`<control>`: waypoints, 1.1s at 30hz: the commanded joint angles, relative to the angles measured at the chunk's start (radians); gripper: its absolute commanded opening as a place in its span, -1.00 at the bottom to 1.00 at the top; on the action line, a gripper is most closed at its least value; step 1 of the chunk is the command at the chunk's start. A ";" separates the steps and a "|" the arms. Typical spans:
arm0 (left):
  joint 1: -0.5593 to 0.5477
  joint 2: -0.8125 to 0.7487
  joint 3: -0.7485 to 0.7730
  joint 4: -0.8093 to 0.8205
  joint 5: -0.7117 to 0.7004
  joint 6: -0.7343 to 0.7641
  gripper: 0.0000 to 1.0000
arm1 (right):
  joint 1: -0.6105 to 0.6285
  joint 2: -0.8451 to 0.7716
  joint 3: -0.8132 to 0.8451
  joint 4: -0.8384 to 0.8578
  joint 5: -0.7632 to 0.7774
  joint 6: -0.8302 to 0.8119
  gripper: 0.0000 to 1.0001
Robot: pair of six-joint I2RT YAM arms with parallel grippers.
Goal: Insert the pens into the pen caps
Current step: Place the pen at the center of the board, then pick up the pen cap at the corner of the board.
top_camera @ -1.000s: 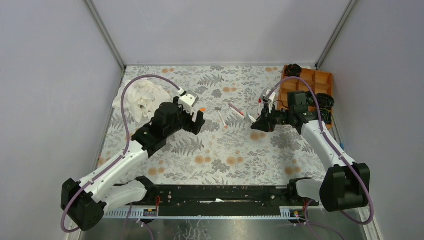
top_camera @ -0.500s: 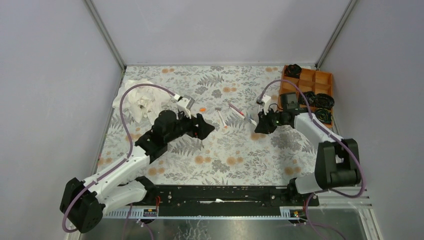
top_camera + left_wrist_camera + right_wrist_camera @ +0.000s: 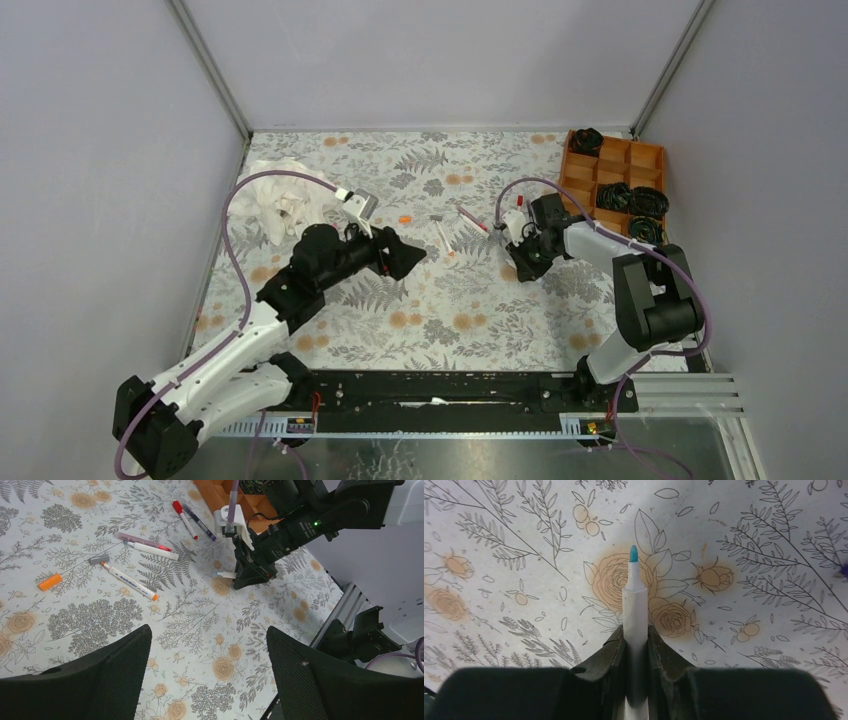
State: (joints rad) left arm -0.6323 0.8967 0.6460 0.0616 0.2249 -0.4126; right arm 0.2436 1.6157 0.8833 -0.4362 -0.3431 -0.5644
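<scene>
My right gripper (image 3: 636, 640) is shut on a white pen (image 3: 634, 610) whose teal tip points out over the floral cloth; it also shows in the left wrist view (image 3: 245, 577), low over the table. My left gripper (image 3: 207, 630) hangs open with nothing between its fingers, left of the table's middle (image 3: 400, 255). Beyond it lie an orange pen cap (image 3: 50, 581), a grey pen cap (image 3: 99, 559) at the end of an orange-tipped white pen (image 3: 131, 582), a pinkish pen (image 3: 142, 541), another white pen (image 3: 152, 550), a red-capped pen (image 3: 184, 519) and a dark purple pen (image 3: 198, 521).
An orange compartment tray (image 3: 612, 165) holding black coiled items stands at the back right, close behind the right arm. A crumpled white cloth (image 3: 280, 195) lies at the back left. Grey walls close in the table on three sides.
The left gripper has moved right, toward the table's middle, staying open. The right arm has folded in close to its gripper, which has shifted slightly nearer with the white pen still gripped.
</scene>
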 commanded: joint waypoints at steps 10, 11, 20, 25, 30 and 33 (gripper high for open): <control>0.006 -0.040 0.075 -0.084 -0.030 0.058 0.79 | 0.029 0.018 0.059 -0.057 0.080 -0.027 -0.24; 0.006 -0.040 0.080 -0.091 -0.031 0.063 0.79 | 0.029 0.015 0.063 -0.064 0.073 -0.026 -0.23; 0.006 -0.051 0.124 -0.155 -0.053 0.132 0.80 | -0.007 -0.101 0.143 -0.151 -0.023 -0.022 -0.08; 0.006 -0.048 0.145 -0.185 -0.105 0.183 0.80 | -0.095 -0.199 0.188 -0.226 -0.051 -0.059 -0.01; 0.007 -0.071 0.143 -0.213 -0.199 0.250 0.87 | -0.374 -0.242 0.208 -0.276 -0.036 -0.184 0.00; 0.007 -0.076 0.134 -0.238 -0.234 0.277 0.89 | -0.582 -0.229 0.166 -0.219 0.038 -0.282 -0.01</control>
State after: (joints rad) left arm -0.6323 0.8394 0.7620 -0.1383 0.0753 -0.2089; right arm -0.1341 1.3865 1.0740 -0.6415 -0.3794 -0.7017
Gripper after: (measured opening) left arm 0.940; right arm 0.495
